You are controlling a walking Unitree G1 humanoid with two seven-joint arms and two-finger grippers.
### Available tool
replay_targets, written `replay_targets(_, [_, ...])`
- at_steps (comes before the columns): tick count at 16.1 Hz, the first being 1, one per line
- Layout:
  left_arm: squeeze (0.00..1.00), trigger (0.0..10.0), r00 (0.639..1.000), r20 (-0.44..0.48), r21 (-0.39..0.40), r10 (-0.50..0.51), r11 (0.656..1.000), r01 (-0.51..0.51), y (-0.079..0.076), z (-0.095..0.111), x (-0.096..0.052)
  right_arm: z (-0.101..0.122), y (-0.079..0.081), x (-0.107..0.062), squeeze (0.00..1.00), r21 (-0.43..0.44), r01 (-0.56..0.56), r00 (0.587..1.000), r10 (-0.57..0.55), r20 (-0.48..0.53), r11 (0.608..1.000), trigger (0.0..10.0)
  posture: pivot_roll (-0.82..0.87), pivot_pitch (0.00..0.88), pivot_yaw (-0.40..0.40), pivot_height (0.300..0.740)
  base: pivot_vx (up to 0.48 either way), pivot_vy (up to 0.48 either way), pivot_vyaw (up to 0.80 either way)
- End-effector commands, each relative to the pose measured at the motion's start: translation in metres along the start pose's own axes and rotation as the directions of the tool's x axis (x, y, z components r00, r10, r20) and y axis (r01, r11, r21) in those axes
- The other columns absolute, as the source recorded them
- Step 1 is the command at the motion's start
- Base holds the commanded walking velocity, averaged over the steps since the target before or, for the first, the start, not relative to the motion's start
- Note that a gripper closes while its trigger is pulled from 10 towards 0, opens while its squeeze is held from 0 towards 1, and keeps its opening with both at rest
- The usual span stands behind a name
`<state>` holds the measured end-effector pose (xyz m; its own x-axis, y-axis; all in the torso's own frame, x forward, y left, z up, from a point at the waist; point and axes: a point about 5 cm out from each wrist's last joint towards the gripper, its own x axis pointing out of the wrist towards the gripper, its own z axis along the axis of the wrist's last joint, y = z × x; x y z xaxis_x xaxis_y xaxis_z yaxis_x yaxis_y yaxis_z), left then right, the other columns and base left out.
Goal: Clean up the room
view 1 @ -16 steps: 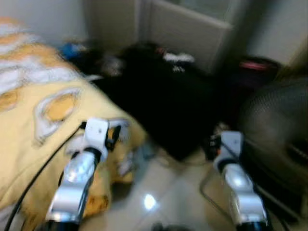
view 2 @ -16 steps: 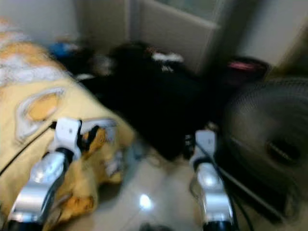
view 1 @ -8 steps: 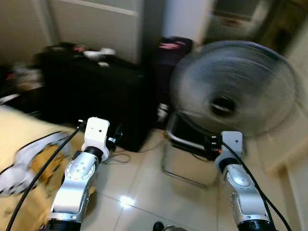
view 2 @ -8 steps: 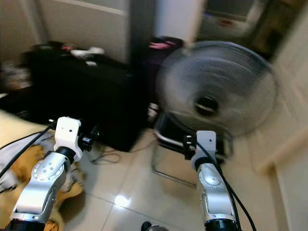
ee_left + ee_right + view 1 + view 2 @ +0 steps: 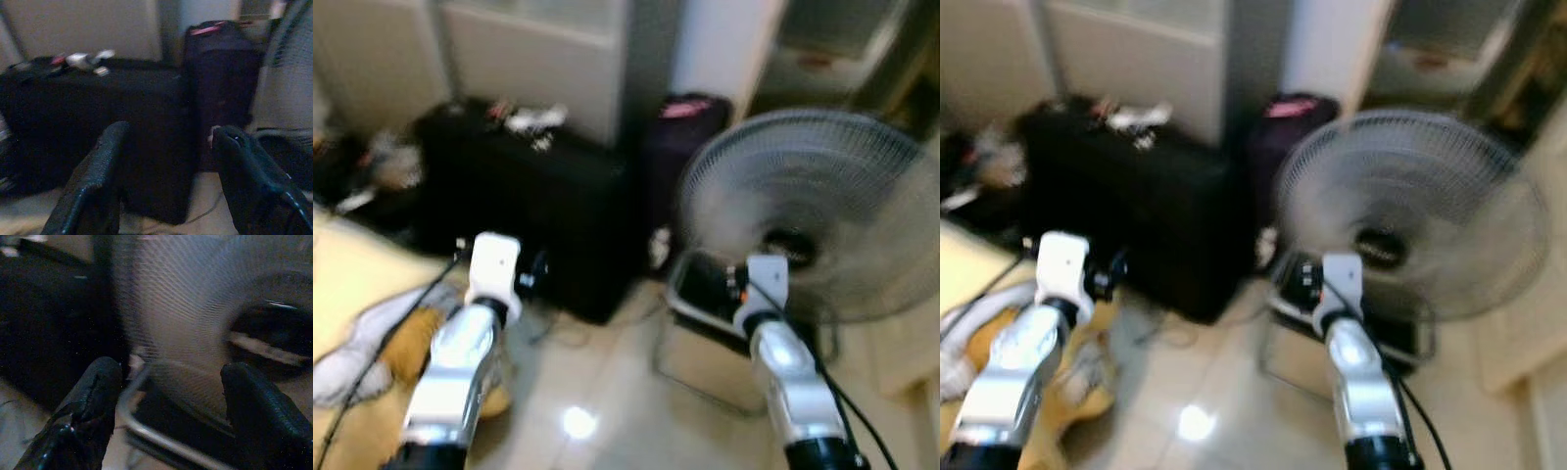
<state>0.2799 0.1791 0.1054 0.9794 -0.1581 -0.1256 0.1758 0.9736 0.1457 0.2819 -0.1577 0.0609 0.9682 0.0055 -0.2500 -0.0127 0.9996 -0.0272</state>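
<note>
A black suitcase (image 5: 524, 211) lies on the floor ahead on the left, with small white and red items (image 5: 533, 119) on its top. To its right stands a dark bag with a pink handle (image 5: 690, 122). A large round fan (image 5: 818, 215) on a metal frame stands ahead on the right. My left arm (image 5: 470, 333) and right arm (image 5: 773, 362) are both raised forward. My left gripper (image 5: 166, 181) is open and holds nothing, facing the suitcase. My right gripper (image 5: 168, 416) is also open with nothing in it, facing the fan grille.
A yellow and white blanket (image 5: 362, 304) hangs off the bed at the lower left, next to my left arm. Clutter (image 5: 372, 166) lies by the wall at far left. Glossy tile floor (image 5: 607, 411) runs between my arms. A pale wardrobe (image 5: 538, 59) stands behind the suitcase.
The whole picture swung from the bed to the fan, then slid back a little left: the camera moved. Both arms keep the same raised pose, grippers still open.
</note>
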Motion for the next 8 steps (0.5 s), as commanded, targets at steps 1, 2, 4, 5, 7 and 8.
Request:
replay_targets(1, [0.00,10.0,0.999,0.025,-0.006,-0.045,0.999,0.045,-0.012,0.006,0.004,-0.002,-0.015,-0.001,0.00,-0.003,0.049,0.999,-0.049,-0.008,0.999,10.0,0.06,0.000,-0.045,0.740,0.262,0.000,-0.80])
replay_targets(2, [0.00,10.0,0.999,0.025,-0.005,-0.046,0.999,0.046,-0.012,0.006,0.004,-0.001,-0.015,-0.001,0.00,-0.001,0.047,0.999,-0.047,-0.007,0.999,10.0,0.06,0.000,-0.045,0.740,0.266,0.000,-0.80])
replay_targets(4, [0.00,10.0,0.998,0.025,-0.001,-0.049,0.999,0.049,-0.012,0.007,0.005,0.000,-0.014,0.000,0.00,-0.002,0.041,0.999,-0.041,-0.003,0.999,10.0,0.06,0.000,-0.045,0.740,0.264,0.000,-0.80])
replay_targets(5, [0.00,10.0,0.999,0.025,0.000,-0.049,0.999,0.049,-0.011,0.007,0.005,0.001,-0.013,0.000,0.00,-0.001,0.038,0.999,-0.038,0.007,0.999,10.0,0.06,0.000,-0.043,0.740,0.259,0.000,0.00])
replay_targets(7, [0.00,10.0,0.999,0.017,0.007,-0.030,1.000,0.029,-0.009,0.006,0.005,0.006,-0.005,0.002,0.00,0.050,-0.026,0.999,0.024,0.027,0.998,10.0,0.06,0.000,-0.040,0.740,0.000,0.000,0.00])
replay_targets(8, [0.00,10.0,1.000,0.008,0.021,-0.013,1.000,0.013,-0.007,0.005,0.004,0.009,-0.001,0.002,0.00,0.031,-0.051,0.999,0.051,0.020,0.998,10.0,0.06,0.000,-0.035,0.740,0.000,0.000,0.00])
